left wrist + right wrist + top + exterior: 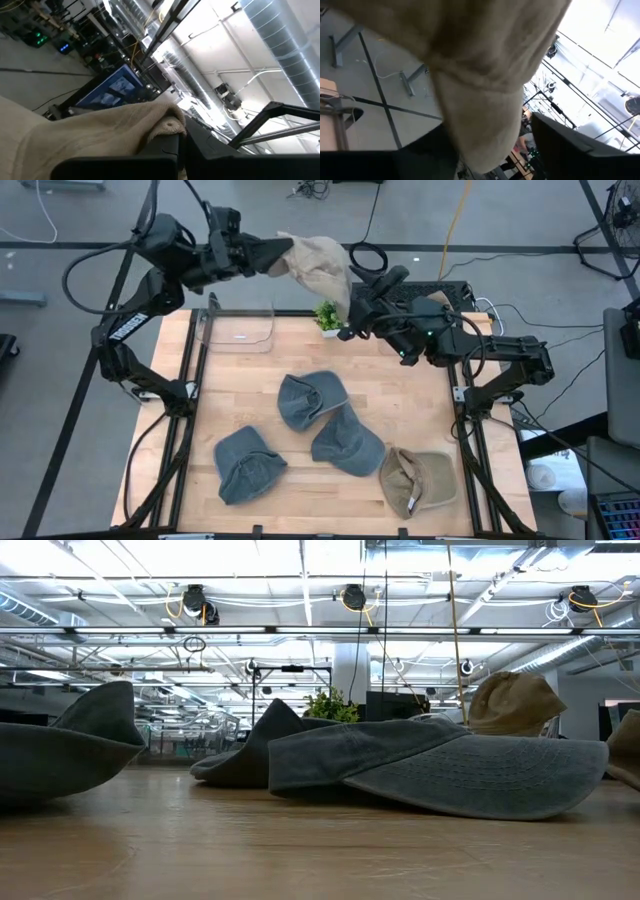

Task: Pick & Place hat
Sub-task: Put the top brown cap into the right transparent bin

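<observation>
A tan hat (318,265) hangs high over the table's far edge, with my left gripper (285,258) shut on it. It does not show in the low view. My right gripper (353,288) is open just right of it. Its fingers stand on either side of the hat's drooping lower part (485,115). Three grey-blue hats (310,398), (347,442), (248,463) and a second tan hat (418,480) rest on the wooden table. My left gripper pinches a bunched fold of the tan hat's cloth (167,125) between its two fingers. It comes roughly level from the table's left. The hat is lifted clear and droops away from the fingers toward my right gripper. My right gripper: I cannot tell whether its fingers touch the hat.
A small green plant (328,315) and a clear plastic container (240,325) stand at the table's far edge, below the raised hat. Bare wood lies at the table's left side and along its far right.
</observation>
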